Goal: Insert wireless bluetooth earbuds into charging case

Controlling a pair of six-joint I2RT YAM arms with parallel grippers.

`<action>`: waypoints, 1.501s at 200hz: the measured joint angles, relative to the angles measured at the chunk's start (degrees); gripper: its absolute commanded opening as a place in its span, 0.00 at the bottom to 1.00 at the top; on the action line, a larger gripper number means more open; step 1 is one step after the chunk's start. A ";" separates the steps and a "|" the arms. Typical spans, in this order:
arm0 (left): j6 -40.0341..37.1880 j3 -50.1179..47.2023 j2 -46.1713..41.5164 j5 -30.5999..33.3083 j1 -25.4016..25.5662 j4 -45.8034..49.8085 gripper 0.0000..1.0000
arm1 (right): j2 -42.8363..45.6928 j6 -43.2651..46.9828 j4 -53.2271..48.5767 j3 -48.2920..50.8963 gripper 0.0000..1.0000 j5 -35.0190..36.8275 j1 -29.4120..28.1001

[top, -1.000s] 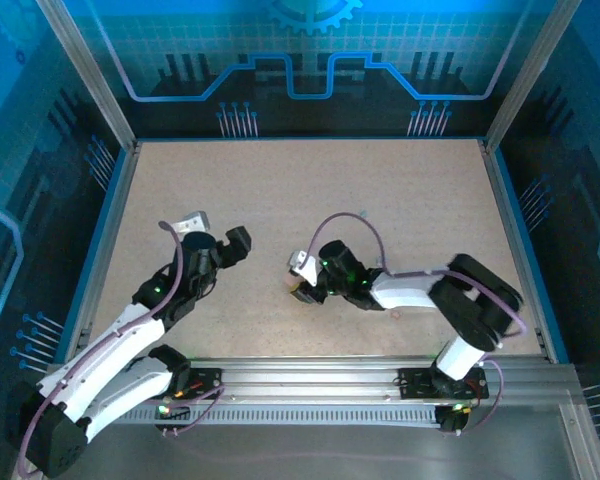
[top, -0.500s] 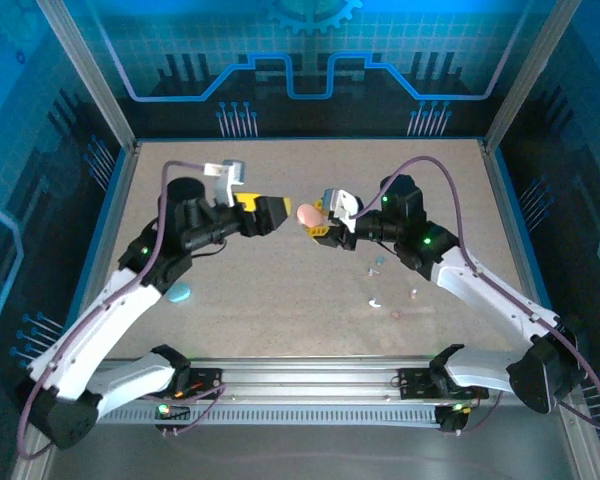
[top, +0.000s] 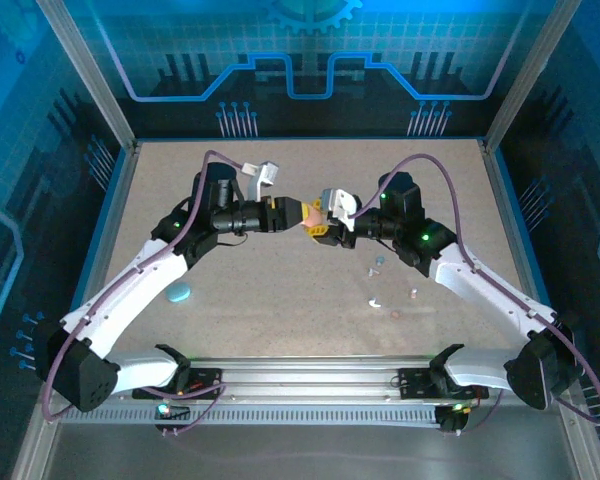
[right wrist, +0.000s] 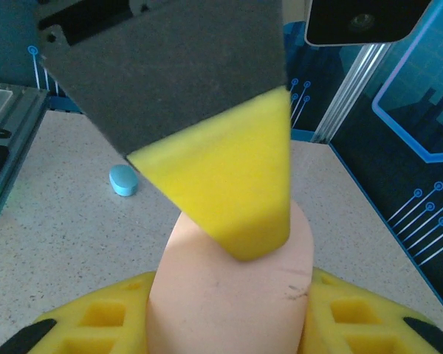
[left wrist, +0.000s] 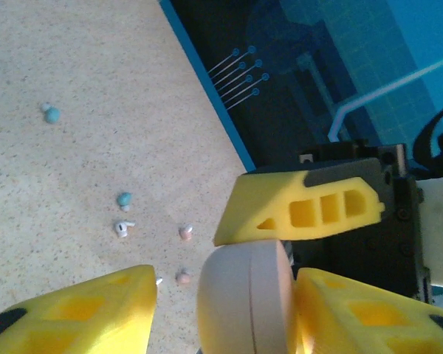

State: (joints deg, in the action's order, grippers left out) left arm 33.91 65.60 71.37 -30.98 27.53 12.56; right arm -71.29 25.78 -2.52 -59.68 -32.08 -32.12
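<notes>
Both arms meet above the middle of the table (top: pixel 300 325), gripper to gripper.

Right gripper (top: pixel 322 222): narrow, clamped on the pink case (top: pixel 311 212). In the right wrist view the case (right wrist: pixel 207 295) sits between its two yellow fingers (right wrist: pixel 81 324) and touches both.

Left gripper (top: pixel 292 213): partly closed around the same case from the opposite side. In the left wrist view the case (left wrist: pixel 244 302) lies against one of its fingers (left wrist: pixel 354 310), with a wide gap showing at the other. It does not grip it yet. One left finger crosses the front of the case in the right wrist view. The case is off the table, and its lid looks shut.

Earbuds (top: pixel 375 302): loose on the table, to the right of centre, near the right forearm and well apart from the held case. The left wrist view shows five: two pale blue (left wrist: pixel 123 199), one white, two pinkish.

Blue case (top: pixel 178 292): flat on the table on the left side, just beside the left forearm.
</notes>
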 measured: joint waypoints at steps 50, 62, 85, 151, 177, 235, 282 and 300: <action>1.68 0.68 0.26 -1.88 0.17 -1.16 0.25 | 0.24 -0.46 1.90 0.31 0.47 1.25 0.02; 2.08 0.70 0.44 -2.03 0.17 -1.55 0.24 | 0.70 -0.79 2.78 1.01 0.55 2.10 0.04; 4.07 0.61 0.46 -2.08 0.70 -2.69 0.19 | 1.84 -2.05 5.09 2.47 0.66 3.87 0.11; 14.40 -4.02 -1.75 -0.13 0.94 -11.50 0.19 | 5.51 -7.02 16.90 12.07 0.61 3.98 4.07; 16.31 -4.76 -2.03 -0.07 0.92 -13.20 0.19 | 5.05 -8.94 20.22 12.09 0.60 2.47 4.07; 17.44 -5.25 -2.58 0.98 0.92 -15.10 0.19 | 2.34 -12.57 24.52 11.67 0.55 -0.13 4.02; 17.46 -5.90 -2.67 1.40 0.92 -15.34 0.19 | 1.64 -13.81 25.73 11.61 0.59 -1.60 3.87; 17.46 -6.19 -2.73 1.66 0.92 -15.32 0.19 | 1.70 -13.81 26.21 11.56 0.60 -2.08 3.69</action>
State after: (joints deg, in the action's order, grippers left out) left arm 51.37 59.42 68.64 -29.32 28.45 -2.76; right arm -69.58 11.97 23.68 -48.12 -34.15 -28.42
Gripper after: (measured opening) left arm 0.268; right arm 0.597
